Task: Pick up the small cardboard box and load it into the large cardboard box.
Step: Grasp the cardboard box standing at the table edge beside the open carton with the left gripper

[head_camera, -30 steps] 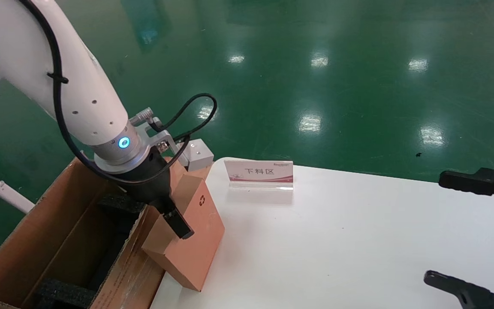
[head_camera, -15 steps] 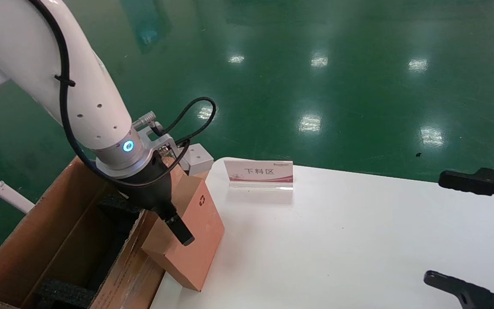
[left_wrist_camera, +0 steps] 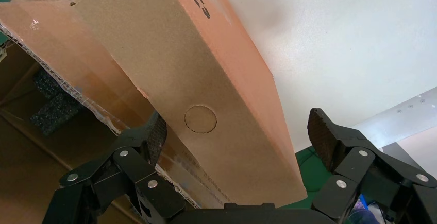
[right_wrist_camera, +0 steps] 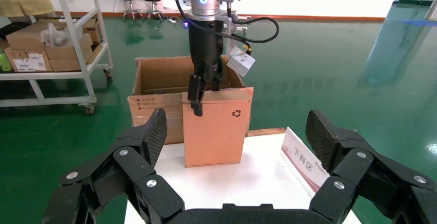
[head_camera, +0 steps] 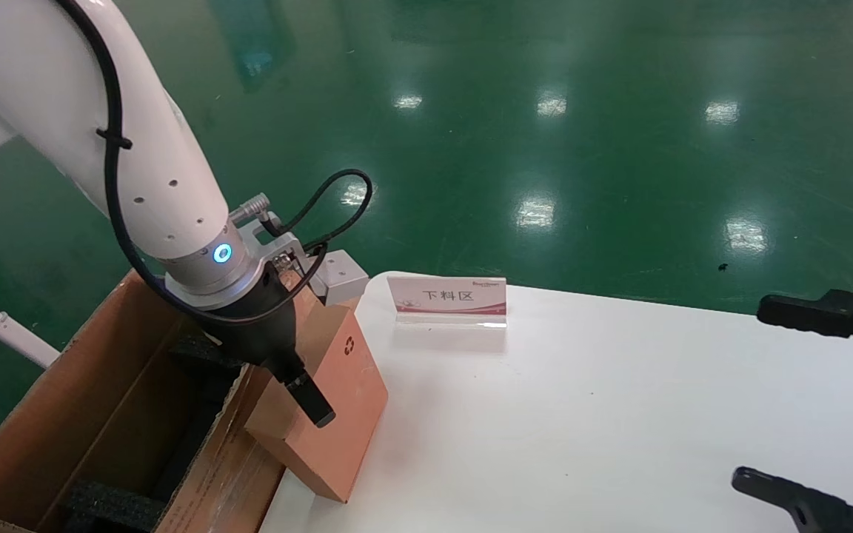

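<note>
The small cardboard box (head_camera: 341, 389), orange-brown with a black recycling symbol, stands on edge at the white table's left border and leans toward the large cardboard box (head_camera: 93, 400). My left gripper (head_camera: 300, 400) comes down over the small box's top edge and is open. In the left wrist view, the gripper (left_wrist_camera: 237, 131) straddles the small box (left_wrist_camera: 206, 80): one finger sits close to its rear face, and the other finger stands clear of the printed face. The second finger is hidden behind the box in the head view. My right gripper (head_camera: 782, 400) hangs open and empty at the table's right side.
Black foam pads (head_camera: 112, 507) lie inside the large carton, whose taped flap (head_camera: 226, 474) rests against the table edge. A white-and-red sign (head_camera: 447, 296) stands at the table's back. A shelf cart (right_wrist_camera: 51, 44) with boxes stands far behind on the green floor.
My left arm has shifted slightly above the small box. The box and the right arm have not moved.
</note>
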